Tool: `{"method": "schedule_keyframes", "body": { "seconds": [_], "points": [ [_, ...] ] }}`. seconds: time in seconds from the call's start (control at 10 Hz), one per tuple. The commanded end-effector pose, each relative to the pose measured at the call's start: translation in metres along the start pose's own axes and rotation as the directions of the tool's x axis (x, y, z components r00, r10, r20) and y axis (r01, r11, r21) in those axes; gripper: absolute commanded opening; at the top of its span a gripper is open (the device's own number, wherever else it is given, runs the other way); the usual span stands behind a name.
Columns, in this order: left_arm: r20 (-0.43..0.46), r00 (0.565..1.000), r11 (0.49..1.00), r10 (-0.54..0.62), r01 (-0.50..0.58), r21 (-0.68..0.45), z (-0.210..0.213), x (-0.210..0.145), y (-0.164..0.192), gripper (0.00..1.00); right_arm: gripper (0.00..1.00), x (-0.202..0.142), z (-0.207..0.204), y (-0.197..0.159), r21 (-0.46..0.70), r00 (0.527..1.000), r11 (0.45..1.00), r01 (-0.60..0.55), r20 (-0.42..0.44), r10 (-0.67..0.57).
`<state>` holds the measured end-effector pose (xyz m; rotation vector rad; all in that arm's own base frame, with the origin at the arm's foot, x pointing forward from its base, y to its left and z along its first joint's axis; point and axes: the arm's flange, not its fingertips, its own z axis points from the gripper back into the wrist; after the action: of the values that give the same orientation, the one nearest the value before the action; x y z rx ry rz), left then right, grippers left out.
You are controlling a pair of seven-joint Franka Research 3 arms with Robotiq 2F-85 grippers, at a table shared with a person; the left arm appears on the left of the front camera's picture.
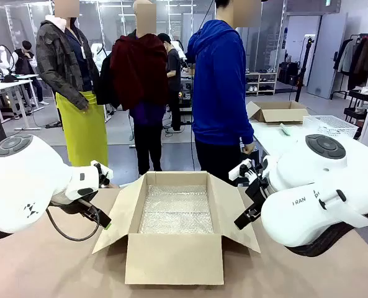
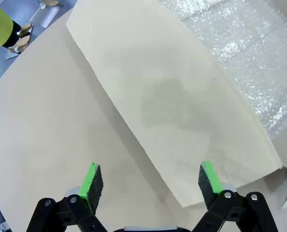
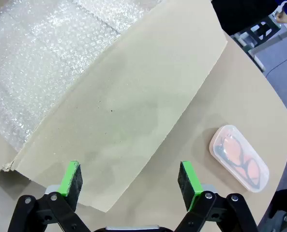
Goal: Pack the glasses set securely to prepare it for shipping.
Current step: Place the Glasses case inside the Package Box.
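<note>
- My left pincer [image 2: 149,180], wide and empty, hangs over the left flap of an open brown cardboard box [image 1: 174,257].
- My right pincer [image 3: 131,178], equally wide, hangs over its right flap.
- A pale pink oblong glasses case [image 3: 239,157] lies near the desk's [image 3: 220,92] edge, beside that flap.

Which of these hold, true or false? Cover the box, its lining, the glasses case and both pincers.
1. The cardboard box stands open, flaps spread. True.
2. Bubble wrap lines the inside of the box. True.
3. The pale pink eyeglass case lies inside the box. False: it lies on the table, outside the box, beside a flap.
4. The right pincer is shut on the case. False: it is open and empty, over that flap, apart from the case.
5. The left pincer is open with nothing between its fingers. True.
</note>
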<state>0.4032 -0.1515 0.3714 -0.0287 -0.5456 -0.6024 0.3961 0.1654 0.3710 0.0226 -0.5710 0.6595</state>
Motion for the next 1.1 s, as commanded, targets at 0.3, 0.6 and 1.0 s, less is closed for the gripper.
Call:
{"method": "schedule_keyframes", "body": {
  "seconds": [0.3, 0.6, 1.0],
  "points": [
    [0.000, 1.000, 1.000, 0.000, 0.000, 0.000, 0.000, 0.000, 0.000, 1.00, 1.00, 0.000, 0.000, 0.000, 0.000, 1.000, 1.000, 0.000, 0.000, 0.000],
    [0.000, 1.000, 1.000, 0.000, 0.000, 0.000, 0.000, 0.000, 0.000, 1.00, 1.00, 0.000, 0.000, 0.000, 0.000, 1.000, 1.000, 0.000, 0.000, 0.000],
    [0.033, 0.998, 0.999, -0.046, 0.046, 0.008, 0.019, 0.009, 0.007, 1.00, 1.00, 0.002, 0.023, -0.012, -0.019, 1.000, 1.000, -0.014, -0.002, 0.014]
  ]
}}
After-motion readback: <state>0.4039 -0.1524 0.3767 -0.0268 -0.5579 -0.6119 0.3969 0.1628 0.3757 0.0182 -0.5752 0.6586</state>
